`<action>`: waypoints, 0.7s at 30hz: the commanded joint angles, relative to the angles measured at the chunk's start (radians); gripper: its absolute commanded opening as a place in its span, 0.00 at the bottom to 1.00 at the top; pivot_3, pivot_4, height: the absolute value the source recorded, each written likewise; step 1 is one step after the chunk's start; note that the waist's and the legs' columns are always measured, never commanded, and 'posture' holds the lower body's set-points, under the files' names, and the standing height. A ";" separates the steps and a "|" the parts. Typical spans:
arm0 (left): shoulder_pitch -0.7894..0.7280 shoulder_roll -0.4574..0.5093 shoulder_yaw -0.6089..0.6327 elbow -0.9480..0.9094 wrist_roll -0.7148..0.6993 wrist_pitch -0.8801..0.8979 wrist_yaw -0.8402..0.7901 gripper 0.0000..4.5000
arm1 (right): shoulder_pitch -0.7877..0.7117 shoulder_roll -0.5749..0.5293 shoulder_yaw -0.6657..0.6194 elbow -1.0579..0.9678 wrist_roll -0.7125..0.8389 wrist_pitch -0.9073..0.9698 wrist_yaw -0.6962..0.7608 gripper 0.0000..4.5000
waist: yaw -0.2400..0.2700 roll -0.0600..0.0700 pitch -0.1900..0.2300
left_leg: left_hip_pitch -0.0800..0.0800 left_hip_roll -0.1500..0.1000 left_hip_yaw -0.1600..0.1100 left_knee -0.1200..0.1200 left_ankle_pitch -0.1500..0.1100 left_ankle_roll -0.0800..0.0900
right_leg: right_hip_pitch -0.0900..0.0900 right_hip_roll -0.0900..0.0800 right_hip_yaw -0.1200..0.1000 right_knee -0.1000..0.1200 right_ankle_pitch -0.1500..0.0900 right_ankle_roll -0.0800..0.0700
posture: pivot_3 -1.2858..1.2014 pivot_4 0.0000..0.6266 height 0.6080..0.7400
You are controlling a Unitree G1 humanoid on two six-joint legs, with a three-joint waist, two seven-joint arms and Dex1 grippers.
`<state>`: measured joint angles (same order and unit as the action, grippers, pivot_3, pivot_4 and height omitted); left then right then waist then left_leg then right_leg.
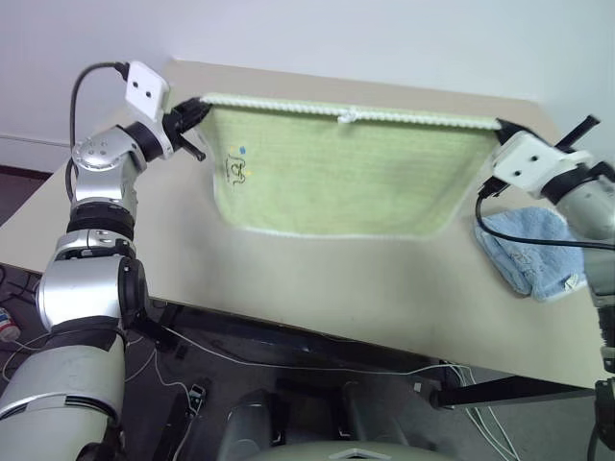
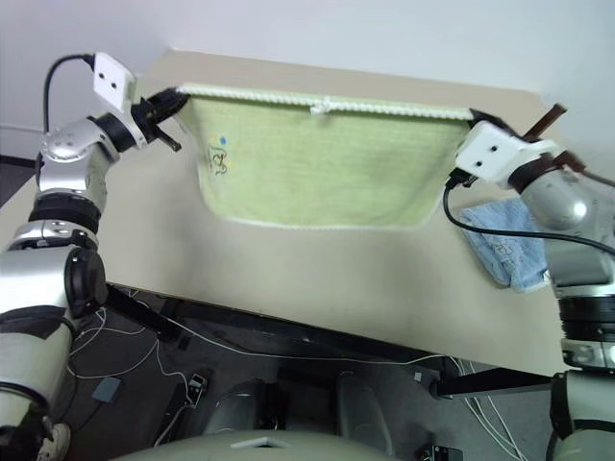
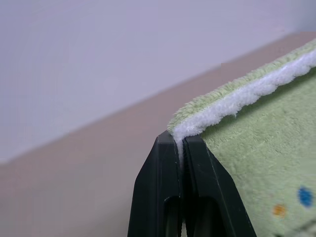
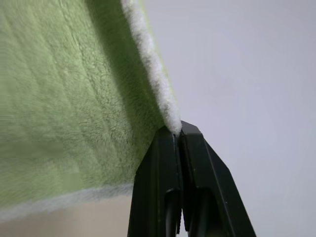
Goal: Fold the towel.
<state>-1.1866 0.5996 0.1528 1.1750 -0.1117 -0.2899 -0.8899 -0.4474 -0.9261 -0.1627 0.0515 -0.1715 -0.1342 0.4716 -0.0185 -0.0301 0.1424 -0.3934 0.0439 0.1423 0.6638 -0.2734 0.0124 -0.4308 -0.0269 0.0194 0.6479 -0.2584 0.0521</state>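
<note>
From the head camera's left eye, the yellow-green towel [image 1: 346,173] hangs stretched above the tan table [image 1: 317,288], its white-stitched top edge taut between the left gripper [image 1: 192,115] and the right gripper [image 1: 502,130], each clamped on a top corner. A crumpled light blue towel [image 1: 528,250] lies on the table under the right arm. In the left wrist view, the black fingers [image 3: 163,187] pinch the white corner hem. In the right wrist view, the fingers [image 4: 197,173] nip the opposite corner likewise. The terry looks soft, light and limp; the stitched corners seem the surest holds.
</note>
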 commanded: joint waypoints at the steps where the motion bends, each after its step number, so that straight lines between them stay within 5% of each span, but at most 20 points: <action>1: 0.051 0.086 0.031 -0.017 -0.036 -0.001 -0.146 0.00 | 0.131 -0.043 -0.116 -0.153 0.164 0.085 0.154 0.00 | -0.002 0.000 0.000 | 0.000 0.000 0.000 0.000 0.000 0.000 | 0.000 0.000 0.000 0.000 0.000 0.000 | 0.52 0.24 0.86; 12: 0.437 0.291 0.033 -0.342 -0.178 0.336 -0.686 0.00 | 0.768 -0.047 -0.443 -0.576 0.491 0.401 0.540 0.00 | 0.000 -0.004 0.001 | 0.001 0.001 -0.002 0.002 -0.004 0.007 | 0.001 -0.001 -0.001 0.001 0.000 -0.001 | 0.52 0.24 0.86; 17: 0.600 0.336 0.028 -0.583 -0.239 0.505 -0.702 0.00 | 0.835 -0.077 -0.507 -0.598 0.547 0.473 0.630 0.00 | -0.001 -0.004 0.001 | 0.002 0.001 -0.002 0.002 -0.006 0.007 | 0.003 -0.003 0.000 0.001 -0.002 -0.004 | 0.52 0.24 0.86; 21: 0.629 0.316 0.017 -0.629 -0.222 0.503 -0.634 0.00 | 0.761 -0.107 -0.428 -0.535 0.505 0.447 0.609 0.00 | 0.001 -0.004 0.001 | 0.002 0.001 -0.003 0.002 -0.006 0.007 | 0.003 -0.003 -0.001 0.000 -0.002 -0.004 | 0.52 0.24 0.86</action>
<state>-0.5468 0.8937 0.1449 0.5646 -0.3393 0.2240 -1.5696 0.3363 -1.0101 -0.5914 -0.5228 0.3639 0.3186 1.1011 -0.0179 -0.0345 0.1432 -0.3912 0.0449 0.1390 0.6659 -0.2790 0.0194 -0.4276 -0.0299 0.0190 0.6480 -0.2606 0.0478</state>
